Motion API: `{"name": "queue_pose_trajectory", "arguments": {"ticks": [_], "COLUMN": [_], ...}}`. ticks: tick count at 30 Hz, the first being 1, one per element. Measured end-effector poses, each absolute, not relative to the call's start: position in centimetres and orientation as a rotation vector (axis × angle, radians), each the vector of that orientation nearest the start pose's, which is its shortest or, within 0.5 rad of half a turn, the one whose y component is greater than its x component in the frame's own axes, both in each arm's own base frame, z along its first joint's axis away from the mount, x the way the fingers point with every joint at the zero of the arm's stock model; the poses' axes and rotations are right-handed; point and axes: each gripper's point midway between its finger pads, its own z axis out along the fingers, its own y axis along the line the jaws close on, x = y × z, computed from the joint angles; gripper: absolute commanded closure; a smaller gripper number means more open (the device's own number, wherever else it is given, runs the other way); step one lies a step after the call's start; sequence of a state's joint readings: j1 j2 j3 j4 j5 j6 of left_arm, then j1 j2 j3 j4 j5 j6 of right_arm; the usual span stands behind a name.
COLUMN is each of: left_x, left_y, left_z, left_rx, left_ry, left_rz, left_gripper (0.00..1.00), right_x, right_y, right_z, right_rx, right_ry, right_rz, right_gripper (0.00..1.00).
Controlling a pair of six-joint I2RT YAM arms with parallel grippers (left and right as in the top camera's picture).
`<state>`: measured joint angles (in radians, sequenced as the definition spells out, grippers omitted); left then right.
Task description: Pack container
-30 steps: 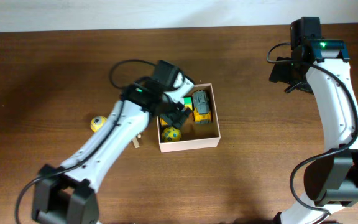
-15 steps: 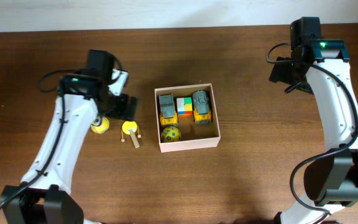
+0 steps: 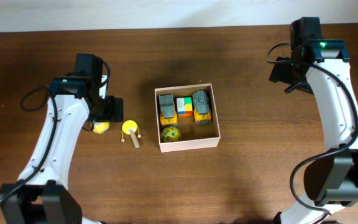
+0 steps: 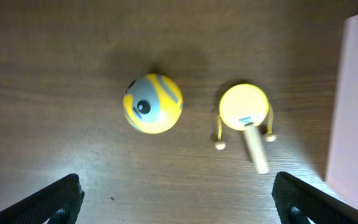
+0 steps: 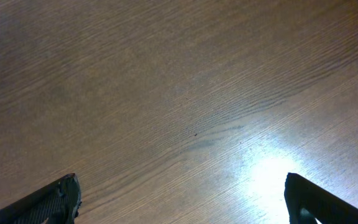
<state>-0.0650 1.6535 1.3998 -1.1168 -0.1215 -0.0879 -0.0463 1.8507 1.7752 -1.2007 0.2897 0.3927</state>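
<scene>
The container (image 3: pixel 189 145) is a square cardboard box with white walls at the table's middle. It holds two yellow-grey toy trucks (image 3: pixel 167 106), a coloured cube (image 3: pixel 184 106) and a yellow ball (image 3: pixel 171 134). On the table to its left lie a yellow-grey ball (image 3: pixel 100 126) (image 4: pixel 153 103) and a yellow drum toy on a wooden stick (image 3: pixel 130 130) (image 4: pixel 245 112). My left gripper (image 4: pixel 178 202) is open and empty above these two toys. The container's white wall (image 4: pixel 355 106) shows at the left wrist view's right edge. My right gripper (image 5: pixel 182 199) is open and empty over bare table at the far right.
The brown wooden table ends at a pale wall along the top edge (image 3: pixel 166 12). My right arm (image 3: pixel 337 93) stands along the right side, well away from the container.
My left arm has drawn back from over the container to the left and now hovers over the ball and drum toy. The right arm has not moved.
</scene>
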Motion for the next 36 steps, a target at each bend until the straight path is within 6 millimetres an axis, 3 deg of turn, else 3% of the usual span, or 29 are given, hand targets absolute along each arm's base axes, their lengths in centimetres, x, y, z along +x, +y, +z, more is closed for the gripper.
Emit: {"name": "queue_pose_trajectory", "arguments": {"ticks": [6,18,36], "left_x": [34.8,36.7,36.9], "left_y": [0.2,1.0,4.4], "left_z": [11.0,9.6,7.4], "left_rx": [-0.102,-0.129,-0.247], "left_ry": [2.95,2.914,2.946], "left_rz": [0.191,0.258,0.34], "left_gripper": [0.01,0.01,0.01], "right_x": [40.8,40.8,40.8], "right_y": [-6.8,-6.8,-6.8], "right_z": [18.0,18.0,18.0], "right_rx": [0.666,0.666,0.665], "right_ry": [2.705,2.705,2.705], "right_rz": [-0.329,-0.329,-0.329], "right_gripper": [0.01,0.01,0.01]}}
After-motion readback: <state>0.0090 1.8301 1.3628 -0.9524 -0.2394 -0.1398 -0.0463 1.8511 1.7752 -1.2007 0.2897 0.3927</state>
